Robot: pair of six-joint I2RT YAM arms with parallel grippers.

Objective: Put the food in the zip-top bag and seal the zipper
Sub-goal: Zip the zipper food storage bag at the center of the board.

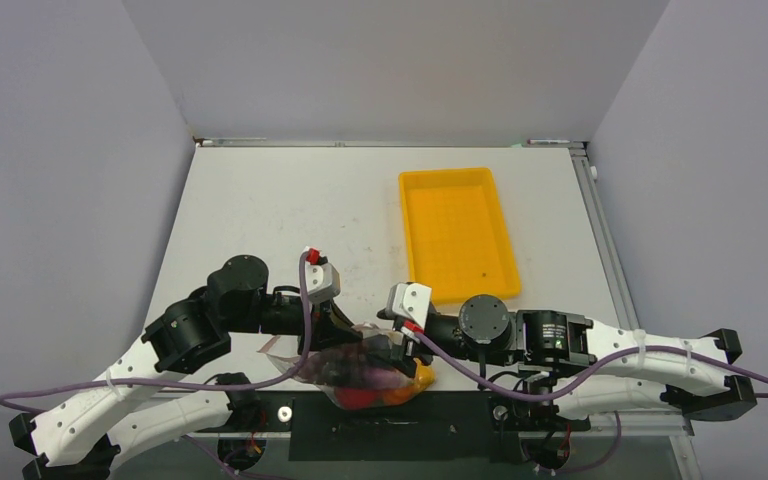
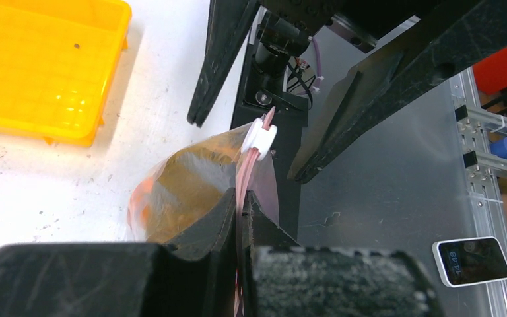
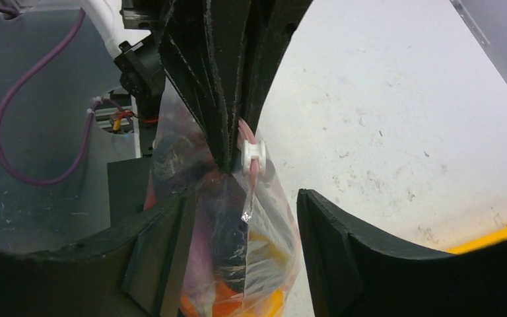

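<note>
Table (image 1: pixel 260 220): white, scuffed, no markings.
Yellow tray (image 1: pixel 457 235): on the table's right half, no label legible.
Zip-top bag (image 1: pixel 360 375): at the near table edge between the arms, food (image 1: pixel 360 395) inside.
Left gripper (image 2: pixel 239 198): clamped on zipper (image 2: pixel 245 165), near white slider (image 2: pixel 261 135).
Right gripper (image 3: pixel 244 211): jaws apart, straddling the bag.
Small screen (image 2: pixel 471 259): digits unreadable.
</note>
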